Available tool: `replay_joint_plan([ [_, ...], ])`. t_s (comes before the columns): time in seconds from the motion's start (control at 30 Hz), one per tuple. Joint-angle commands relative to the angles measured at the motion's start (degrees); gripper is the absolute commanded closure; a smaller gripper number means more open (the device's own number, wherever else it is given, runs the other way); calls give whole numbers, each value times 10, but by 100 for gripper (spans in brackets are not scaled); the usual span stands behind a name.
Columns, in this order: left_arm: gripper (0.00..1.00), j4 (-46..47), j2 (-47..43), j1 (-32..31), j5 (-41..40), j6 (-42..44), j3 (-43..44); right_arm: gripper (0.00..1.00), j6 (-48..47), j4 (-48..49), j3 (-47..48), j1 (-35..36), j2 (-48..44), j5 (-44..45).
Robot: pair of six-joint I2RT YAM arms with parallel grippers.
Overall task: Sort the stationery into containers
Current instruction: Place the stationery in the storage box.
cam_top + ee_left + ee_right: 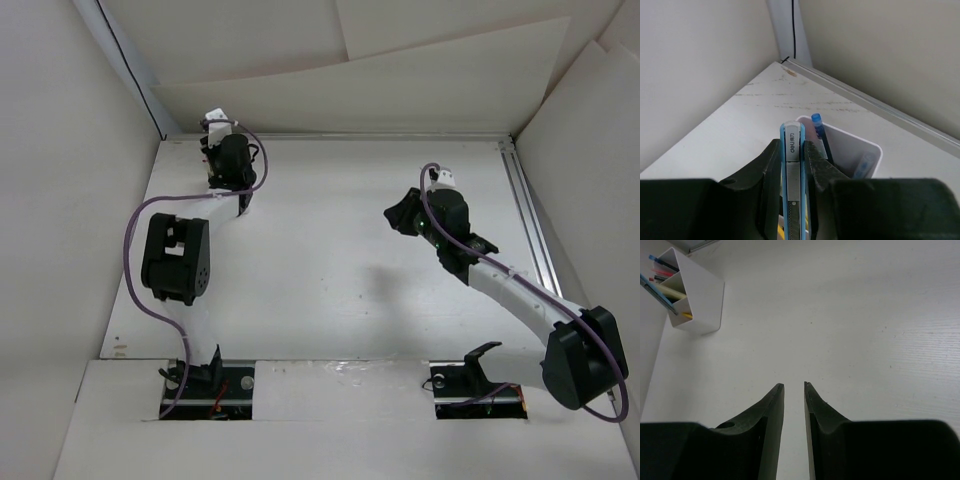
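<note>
At the far left corner of the table (865,340) we count one white box (847,142), and it is the only container we see. One cutter (792,134) is in view, blue with a grey middle strip. It stands on end in the left gripper (792,146), whose fingers are clamped on its two narrow edges. Its top end shows by the left end of the box's far rim in the left wrist view. We cannot tell whether it touches the box.

Writing: "deli" runs lengthwise along the cutter's grey strip. We read no other label.

Box contents, left wrist view: one blue pen (818,127) stands upright at the left end, and a second pale blue item (865,165) is at the right. We cannot identify the second one.

Box contents, right wrist view: dividers split the box into compartments, at least two visible. We note a blue tip, a red streak, a cream barrel and a yellow tip. They are too small for an exact count.

The right gripper (793,386) hangs over bare table, well apart from the box. Its fingers stand a narrow gap apart with nothing between them.
</note>
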Motion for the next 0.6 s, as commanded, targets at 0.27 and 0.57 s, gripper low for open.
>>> replay_joint_plan([
  [0.27, 100, 122, 45, -27, -67, 82, -1, 71, -14, 52, -10, 9, -31, -9],
  [0.57, 73, 122, 39, -27, -80, 65, -18, 71, -14, 52, -10, 9, -31, -14],
])
